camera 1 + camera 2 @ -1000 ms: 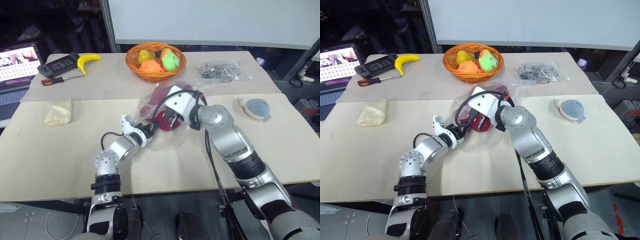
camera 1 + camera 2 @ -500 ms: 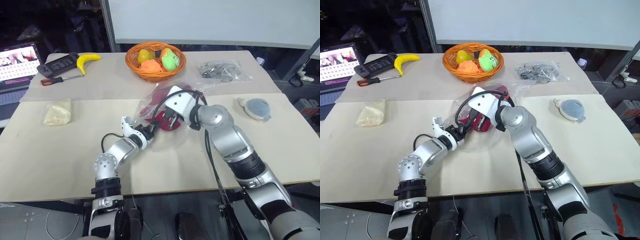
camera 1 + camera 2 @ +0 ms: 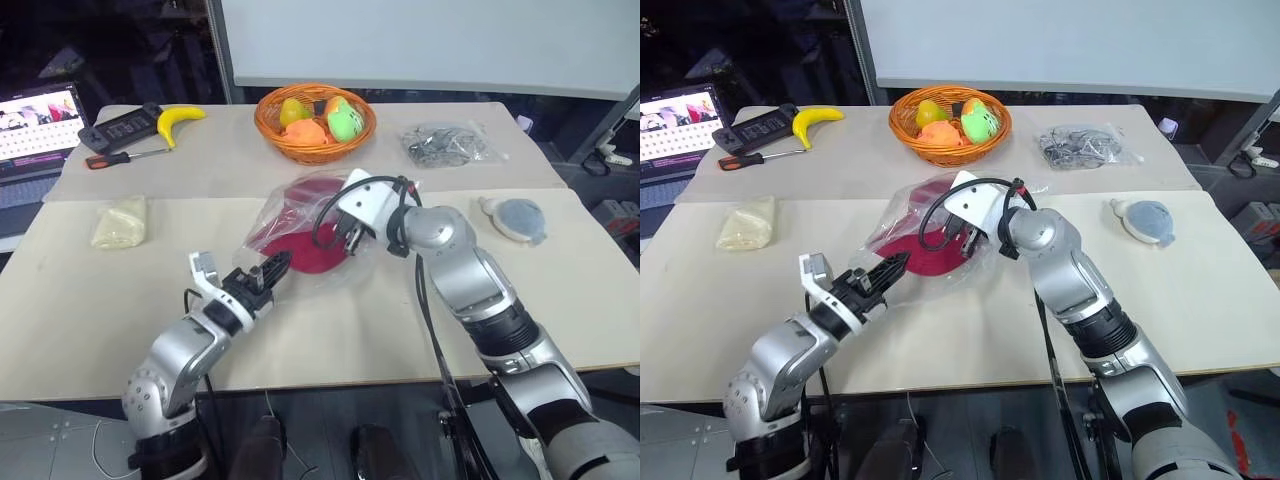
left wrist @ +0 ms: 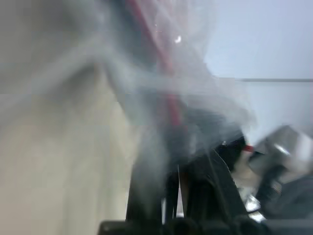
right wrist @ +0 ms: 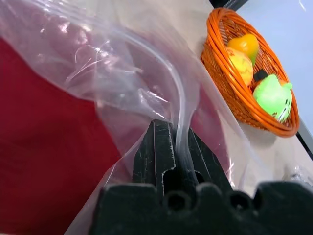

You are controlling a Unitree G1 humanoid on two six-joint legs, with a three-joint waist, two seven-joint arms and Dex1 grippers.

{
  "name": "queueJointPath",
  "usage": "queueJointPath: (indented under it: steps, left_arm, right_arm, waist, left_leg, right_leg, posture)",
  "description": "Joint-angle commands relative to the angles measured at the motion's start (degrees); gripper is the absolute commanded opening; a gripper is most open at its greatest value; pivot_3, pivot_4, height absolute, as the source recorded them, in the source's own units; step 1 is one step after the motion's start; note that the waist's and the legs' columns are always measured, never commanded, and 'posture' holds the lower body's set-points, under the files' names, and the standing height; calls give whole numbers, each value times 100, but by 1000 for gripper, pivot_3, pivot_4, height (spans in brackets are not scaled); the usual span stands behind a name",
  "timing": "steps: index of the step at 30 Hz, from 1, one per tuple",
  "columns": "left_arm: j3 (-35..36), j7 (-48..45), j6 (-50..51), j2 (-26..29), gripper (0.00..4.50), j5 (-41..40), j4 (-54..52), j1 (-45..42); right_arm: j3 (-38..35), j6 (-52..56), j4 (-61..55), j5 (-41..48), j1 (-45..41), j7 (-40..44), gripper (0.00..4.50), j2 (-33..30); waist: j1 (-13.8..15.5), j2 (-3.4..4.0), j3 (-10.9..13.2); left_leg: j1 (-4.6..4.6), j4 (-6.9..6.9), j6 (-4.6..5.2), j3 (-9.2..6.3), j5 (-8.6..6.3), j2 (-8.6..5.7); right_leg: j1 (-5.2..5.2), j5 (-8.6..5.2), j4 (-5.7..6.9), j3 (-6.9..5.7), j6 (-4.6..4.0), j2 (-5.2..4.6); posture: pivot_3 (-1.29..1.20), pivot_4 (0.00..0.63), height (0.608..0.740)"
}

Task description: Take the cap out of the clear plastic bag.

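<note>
Pulling back toward the lower left of the frame, the left gripper [image 3: 272,268] is stretching the clear plastic bag [image 3: 268,222], pinched tight on its edge. At frame centre, the right gripper [image 3: 347,233] is clamping the bag's other side. Inside, the cap [image 3: 297,250] is held up off the bench [image 3: 90,290]. Nearby are sitting a fruit basket [image 3: 315,122], banana [image 3: 180,122], screwdriver [image 3: 125,157].

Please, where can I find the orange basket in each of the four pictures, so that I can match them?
Left eye view: the basket stands at the top centre, on the far table.
Right eye view: top centre again, slightly further left.
Left wrist view: I cannot make it out.
Right wrist view: at the upper right.
Shared landmark: the clear plastic bag with the cap inside.
</note>
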Motion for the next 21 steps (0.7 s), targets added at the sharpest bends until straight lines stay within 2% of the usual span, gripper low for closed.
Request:
queueJointPath:
  steps: [1,4,6,10,13,16,19,21]
  left_arm:
    - [-284,-260,-93,4,35,-207,-416,104]
    - [-675,-693,62,420,35,-207,-715,517]
    - [-797,-1236,249,990,35,-207,-807,919]
    - [-671,-2904,625,2213,35,-207,-778,1650]
    - [-319,-4115,961,3300,35,-207,-668,2295]
    - [352,-5537,1365,4284,35,-207,-690,3222]
    - [786,-6190,1568,4832,35,-207,-788,3801]
    - [1130,-6553,1860,5135,35,75,-1066,4073]
  right_arm:
    - [-141,-168,-13,-83,-93,-43,0,-15]
    - [-135,-190,7,-83,-109,-46,0,8]
    - [-134,-200,19,-83,-117,-44,0,17]
    - [-129,-213,23,-88,-117,-35,0,21]
    - [-137,-222,31,-85,-126,-17,0,21]
    - [-153,-250,58,-78,-131,18,0,21]
    - [-148,-265,68,-52,-124,25,0,14]
    - [-133,-278,96,-24,-134,9,0,20]
  waist:
    - [1,0,0]
    - [-17,0,0]
    - [-31,1,0]
    - [-70,3,1]
    - [-77,4,2]
    - [-91,5,3]
    - [-98,6,3]
    - [-62,5,3]
  left_leg:
    - [0,2,0,1,0,0]
    - [0,0,0,3,0,0]
    - [0,-8,0,2,0,0]
    - [1,-14,0,6,0,9]
    - [4,-14,0,7,-1,16]
    - [4,-23,-1,15,-1,23]
    - [3,-32,-1,17,-1,25]
    - [4,-45,-1,20,-1,22]
  right_leg:
    - [0,0,0,0,0,0]
    - [1,1,-4,2,0,-1]
    - [-3,0,-4,3,-1,0]
    - [-11,-1,-1,5,-8,7]
    - [-12,-1,-1,2,-16,11]
    - [-18,-6,-5,2,-25,9]
    - [-27,-8,-8,1,-29,7]
    - [-34,-10,-6,2,-31,2]
  posture:
    - [0,150,740]
    - [0,150,740]
    - [0,150,740]
    - [0,150,740]
    - [0,150,740]
    - [0,150,740]
    - [0,150,740]
    - [0,150,740]
